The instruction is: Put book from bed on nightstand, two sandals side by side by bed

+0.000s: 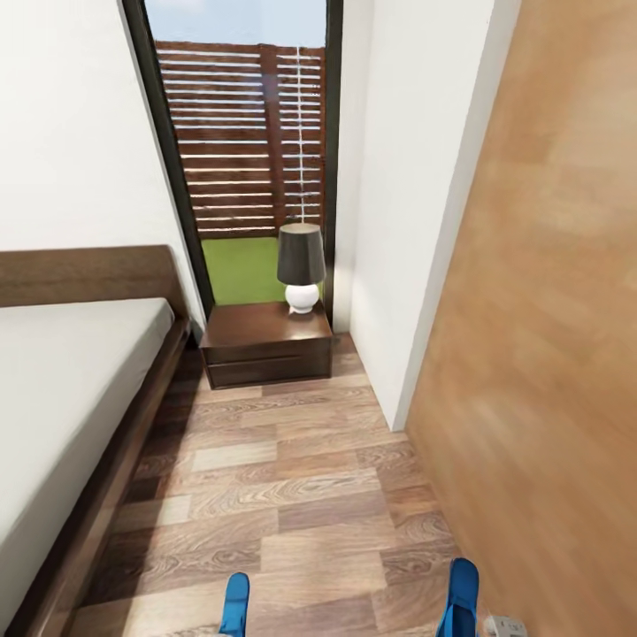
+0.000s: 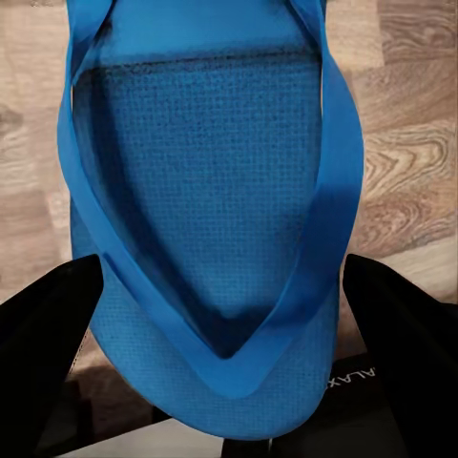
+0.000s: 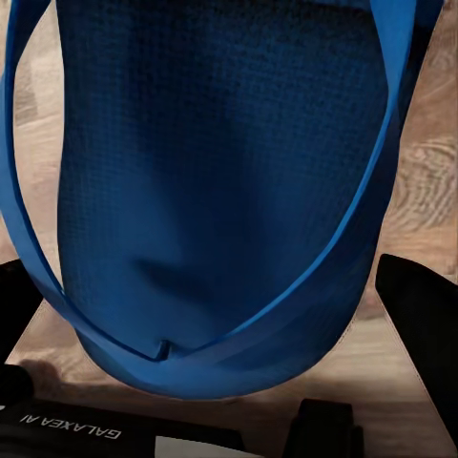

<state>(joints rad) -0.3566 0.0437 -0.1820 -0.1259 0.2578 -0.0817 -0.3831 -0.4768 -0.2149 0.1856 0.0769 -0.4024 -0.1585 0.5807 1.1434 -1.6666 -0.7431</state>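
Evidently each gripper [image 2: 224, 315] [image 3: 224, 324] clamps one blue sandal [image 2: 205, 191] [image 3: 219, 181].

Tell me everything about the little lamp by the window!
The lamp has a round white base that looks shiny like ceramic, and a dark, almost black shade that widens toward the bottom. It stands upright on the back right corner of the dark brown nightstand, in front of the tall window. It looks switched off. Nothing but the nightstand top touches it.
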